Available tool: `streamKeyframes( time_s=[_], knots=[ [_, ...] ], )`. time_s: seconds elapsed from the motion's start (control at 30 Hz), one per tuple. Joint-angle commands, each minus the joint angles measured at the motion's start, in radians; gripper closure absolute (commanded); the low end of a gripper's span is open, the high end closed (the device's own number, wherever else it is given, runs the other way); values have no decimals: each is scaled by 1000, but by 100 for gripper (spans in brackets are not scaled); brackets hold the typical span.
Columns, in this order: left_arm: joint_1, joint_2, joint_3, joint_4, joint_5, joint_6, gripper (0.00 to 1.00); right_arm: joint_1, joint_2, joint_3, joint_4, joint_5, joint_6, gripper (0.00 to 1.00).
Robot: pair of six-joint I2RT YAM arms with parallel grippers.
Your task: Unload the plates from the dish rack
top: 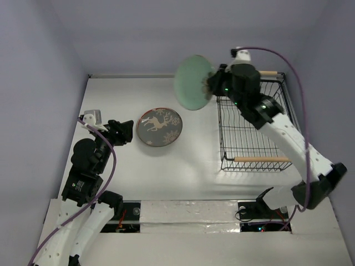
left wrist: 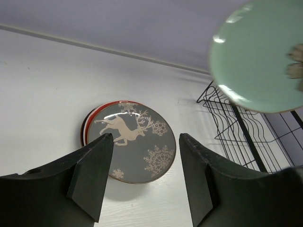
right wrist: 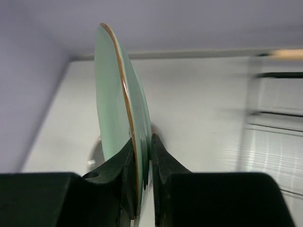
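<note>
The white table [top: 166, 177] carries the black wire dish rack [top: 252, 133] at the right, and no plate is seen in it. Well to its left a stack of plates [top: 160, 127] lies flat, topped by a grey deer plate [left wrist: 135, 142] with a red rim showing beneath.

The pale mint plate [top: 191, 83] is held on edge in the air to the left of the rack, its rim pinched between the jaws of the right gripper [right wrist: 142, 146].

It is best carried leftward, tilted flat over the stack, centred and lowered until it rests before the pinch is eased.

The left gripper [left wrist: 144, 142], jaws wide and empty just beside the stack, is best drawn clear.
</note>
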Motion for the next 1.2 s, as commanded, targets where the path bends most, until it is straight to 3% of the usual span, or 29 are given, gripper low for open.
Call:
streamKeyframes(
  time_s=[0.0,0.13,0.27,0.73,0.93,0.97,1.07,1.1,1.17],
  knots=[
    [8,1,-7,37,0,3,45,60,142,-31,324,-293,207,100],
    [8,0,-7,34,-5,2,45,140,297,35,359,-251,266,100],
    [8,0,-7,35,-3,2,45,140,409,-15,498,-305,397,100],
    [8,6,-9,40,7,3,45,140,518,-224,686,-359,572,97],
    [8,6,-9,41,7,5,45,140,522,-303,695,-357,584,75],
    [8,6,-7,41,6,3,45,140,522,-304,695,-357,584,75],
    [8,4,-7,40,4,3,45,140,509,-301,626,-319,549,57],
    [8,4,-7,38,4,3,45,149,498,-291,579,-313,517,43],
    [8,3,-7,38,4,3,45,149,490,-276,522,-244,482,31]
  ],
)
